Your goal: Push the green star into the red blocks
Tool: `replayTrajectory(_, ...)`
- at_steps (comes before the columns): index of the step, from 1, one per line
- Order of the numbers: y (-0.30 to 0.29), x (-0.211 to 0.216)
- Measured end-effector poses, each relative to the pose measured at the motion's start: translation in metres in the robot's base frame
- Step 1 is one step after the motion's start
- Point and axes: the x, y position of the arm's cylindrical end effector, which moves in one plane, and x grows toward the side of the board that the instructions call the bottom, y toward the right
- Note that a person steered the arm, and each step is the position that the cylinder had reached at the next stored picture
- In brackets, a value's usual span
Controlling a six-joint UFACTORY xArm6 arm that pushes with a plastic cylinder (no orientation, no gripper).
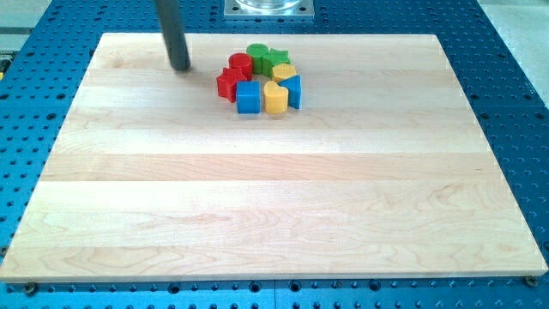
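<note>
The green star (pixel 276 58) lies at the upper right of a tight cluster of blocks near the view's top centre. The red blocks are a round one (pixel 239 63) and a star-shaped one (pixel 230 83) on the cluster's left side. A green round block (pixel 256 55) sits between the red round block and the green star. My tip (pixel 180 66) rests on the board to the left of the cluster, about a block's width or two from the red blocks, touching nothing.
The cluster also holds a blue cube (pixel 248 97), a yellow block (pixel 275 98), a second yellow block (pixel 284 72) and a blue block (pixel 294 89). The wooden board (pixel 274 215) lies on a blue perforated table. A metal mount (pixel 269 8) is at the top edge.
</note>
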Motion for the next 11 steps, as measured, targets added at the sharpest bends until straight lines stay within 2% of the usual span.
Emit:
replayTrajectory(1, 0.05, -0.056)
replayTrajectory(2, 0.096, -0.055)
replayTrajectory(3, 0.196, -0.055)
replayTrajectory(4, 0.215, -0.033)
replayTrajectory(5, 0.204, 0.016)
replayTrajectory(8, 0.169, 0.015)
replayTrajectory(10, 0.122, 0.024)
replayTrajectory(11, 0.14, -0.007)
